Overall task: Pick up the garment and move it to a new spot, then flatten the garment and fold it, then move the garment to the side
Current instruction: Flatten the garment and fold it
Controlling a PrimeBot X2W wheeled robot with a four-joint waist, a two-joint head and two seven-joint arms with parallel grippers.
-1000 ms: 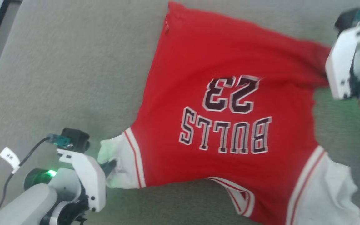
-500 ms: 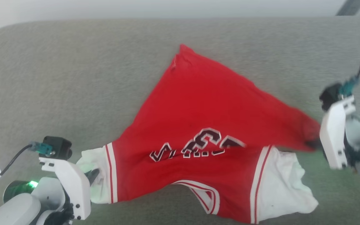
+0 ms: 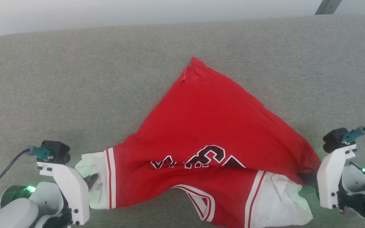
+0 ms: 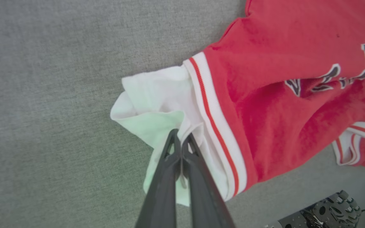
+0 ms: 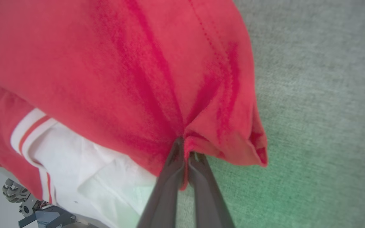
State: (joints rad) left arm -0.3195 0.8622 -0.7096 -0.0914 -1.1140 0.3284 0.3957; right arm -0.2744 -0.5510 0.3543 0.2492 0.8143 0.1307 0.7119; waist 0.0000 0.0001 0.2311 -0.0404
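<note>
The red T-shirt [image 3: 208,126] is pinched at its sleeve [image 4: 157,95] by the left gripper [image 4: 181,136], at a corner [image 5: 233,148] by the right gripper [image 5: 185,148].

Head camera looks steeply down from above the grey fabric surface [image 3: 74,79], with the left gripper [image 3: 92,181] and right gripper [image 3: 309,180] at its lower corners. Each wrist camera peers along its own fingers, very close, just behind the pinch. All three views share the garment [image 3: 214,126] between the grippers.
</note>
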